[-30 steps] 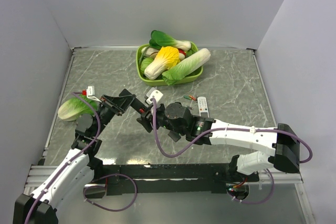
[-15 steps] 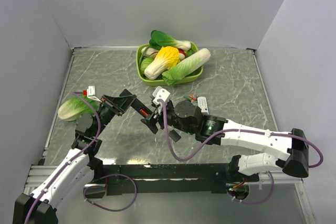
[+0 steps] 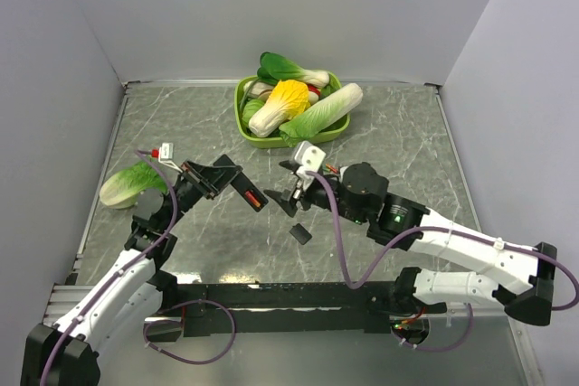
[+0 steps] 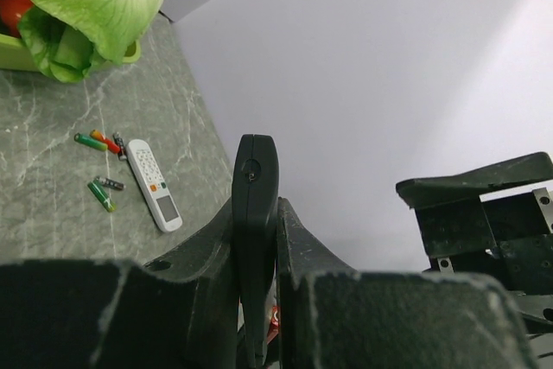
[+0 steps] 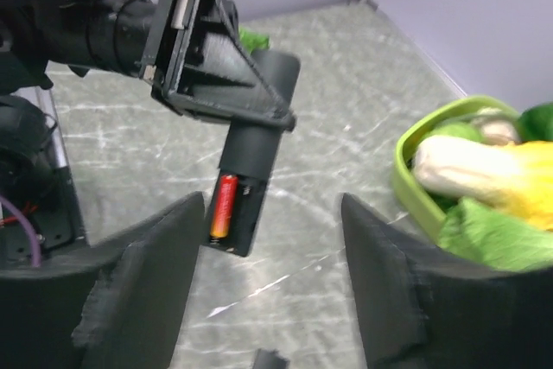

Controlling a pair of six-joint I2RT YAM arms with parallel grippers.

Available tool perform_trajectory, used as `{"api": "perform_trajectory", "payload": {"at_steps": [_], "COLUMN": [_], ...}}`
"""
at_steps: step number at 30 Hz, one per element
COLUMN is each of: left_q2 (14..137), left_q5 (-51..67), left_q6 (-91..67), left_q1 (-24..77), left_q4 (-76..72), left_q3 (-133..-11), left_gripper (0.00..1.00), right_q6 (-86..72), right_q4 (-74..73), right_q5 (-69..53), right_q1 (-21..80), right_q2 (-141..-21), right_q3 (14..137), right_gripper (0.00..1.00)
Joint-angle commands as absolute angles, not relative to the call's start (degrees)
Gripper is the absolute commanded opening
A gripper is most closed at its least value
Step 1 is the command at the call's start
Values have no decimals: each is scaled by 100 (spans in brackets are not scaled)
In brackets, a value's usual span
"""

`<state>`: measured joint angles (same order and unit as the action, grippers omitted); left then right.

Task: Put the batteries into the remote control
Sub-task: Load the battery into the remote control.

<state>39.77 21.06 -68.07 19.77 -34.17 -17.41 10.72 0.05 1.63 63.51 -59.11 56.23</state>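
Left pincer [image 3: 228, 178] clamped the rigid, slick remote control [image 5: 251, 157]; right pincer [image 5: 272, 239] gaped empty just before it; tiny light batteries [image 4: 101, 196] probably roll, so pinch across the middle

The left arm [image 3: 118, 291], at 7 o'clock, and the right arm [image 3: 461, 243], at 4 o'clock, have white shells with black joints. A purple cable [image 3: 339, 252] loops along each. The right gripper [image 5: 268, 213] has matte black, rough-edged fingers [image 5: 147, 274]; a green light [image 3: 395, 209] glows on its forearm.
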Motion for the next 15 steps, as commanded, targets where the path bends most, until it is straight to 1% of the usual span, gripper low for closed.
{"api": "perform_trajectory", "payload": {"at_steps": [1, 3, 6, 13, 15], "left_q2": [4087, 4122, 4175, 4254, 4254], "left_q5": [2505, 2627, 2768, 2944, 2971], "left_q6": [-6680, -6645, -6592, -6390, -6355], "left_q1": [1995, 2004, 2004, 2004, 1995], "left_q4": [-3472, -3376, -3261, -2690, -2585], "left_q3": [-2144, -2206, -2338, -2680, -2733], "left_gripper": [1, 1, 1, 1, 1], "right_q6": [1792, 2352, 2645, 3146, 3286], "right_q4": [80, 62, 71, 35, 62], "right_q5": [-596, -1228, -1774, -2478, -2671], "right_q1": [6127, 6056, 5968, 5897, 5898], "right_q2": [-5660, -5669, -5721, -5897, -5941], "right_q3": [5502, 5441, 5379, 5397, 5414], "right_gripper": [79, 83, 86, 86, 84]}}
